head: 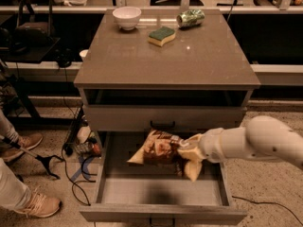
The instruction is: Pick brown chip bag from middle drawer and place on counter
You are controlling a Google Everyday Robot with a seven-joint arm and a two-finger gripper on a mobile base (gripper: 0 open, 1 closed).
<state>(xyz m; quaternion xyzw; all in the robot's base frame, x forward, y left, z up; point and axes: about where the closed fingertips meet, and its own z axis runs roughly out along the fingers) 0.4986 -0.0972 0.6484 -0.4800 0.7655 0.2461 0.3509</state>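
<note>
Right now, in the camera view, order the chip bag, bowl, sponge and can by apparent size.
1. brown chip bag, held by the hand over the middle drawer, also nearest the camera.
2-4. white bowl, sponge, can: too alike to rank.

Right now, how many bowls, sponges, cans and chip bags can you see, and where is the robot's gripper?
Bowls: 1, the white bowl on the counter
Sponges: 1, the green-yellow sponge on the counter
Cans: 1, the green can lying on the counter
Chip bags: 1, the brown chip bag, held by the gripper over the middle drawer
Total: 4
</note>
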